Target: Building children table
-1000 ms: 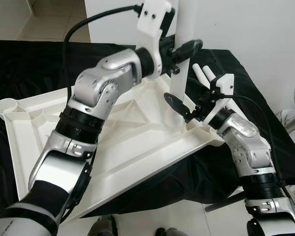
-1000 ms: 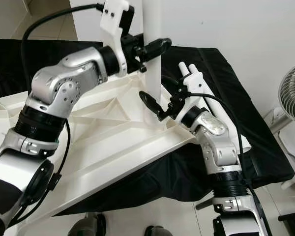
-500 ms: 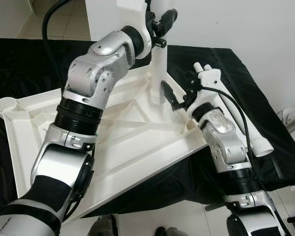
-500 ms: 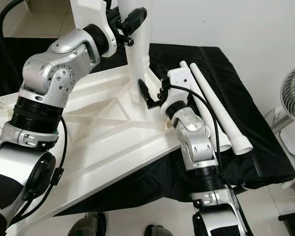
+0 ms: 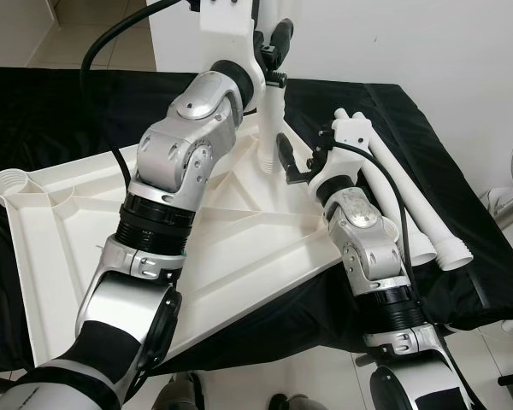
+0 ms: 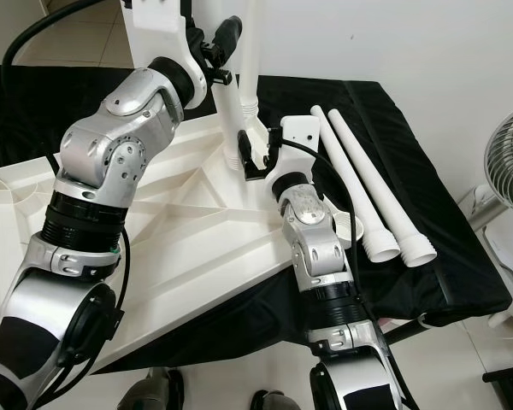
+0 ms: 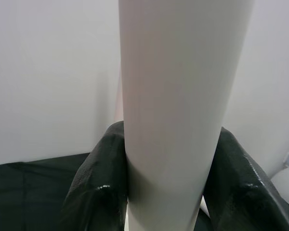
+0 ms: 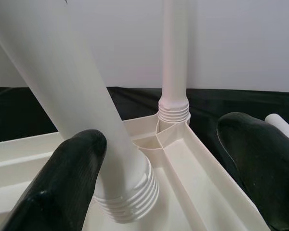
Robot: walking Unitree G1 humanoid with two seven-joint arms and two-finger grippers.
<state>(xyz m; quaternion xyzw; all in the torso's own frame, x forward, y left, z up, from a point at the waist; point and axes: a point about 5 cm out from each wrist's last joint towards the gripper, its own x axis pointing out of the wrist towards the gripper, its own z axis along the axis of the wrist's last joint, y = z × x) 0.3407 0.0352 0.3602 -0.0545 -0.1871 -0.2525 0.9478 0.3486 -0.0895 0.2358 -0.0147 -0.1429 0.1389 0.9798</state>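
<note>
Smooth matt white plastic on table top and legs, ribbed at leg ends; glossy black pincer fingers; brushed silver metal arms; matt black cloth.

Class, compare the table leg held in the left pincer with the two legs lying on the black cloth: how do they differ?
The held leg is nearly upright, its threaded end hanging just above the upturned tabletop; the loose legs lie flat, side by side, on the black cloth. The left pincer is shut on the held leg; nothing grips the loose ones. All three are white, tapered tubes.
</note>
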